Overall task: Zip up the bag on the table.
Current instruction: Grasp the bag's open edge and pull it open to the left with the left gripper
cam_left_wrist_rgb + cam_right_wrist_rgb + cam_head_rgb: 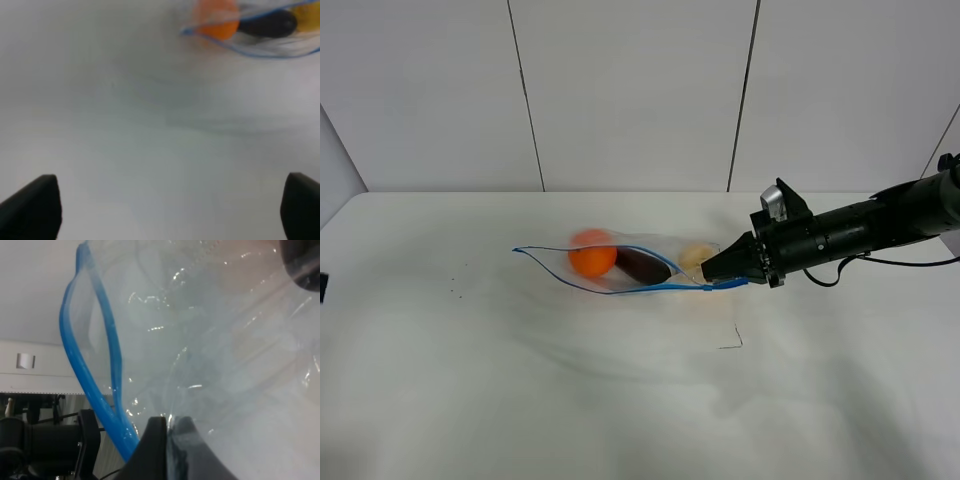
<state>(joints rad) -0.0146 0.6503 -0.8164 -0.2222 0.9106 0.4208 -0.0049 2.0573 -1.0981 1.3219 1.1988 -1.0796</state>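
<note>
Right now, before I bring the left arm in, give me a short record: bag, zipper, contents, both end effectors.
bag: lying on the table, mouth gaping
zipper: unzipped, blue strips apart along most of the mouth
contents: orange ball, dark item, yellow item
right end effector: shut on the bag's end nearest the right arm
left end effector: open, over bare table, apart from the bag
</note>
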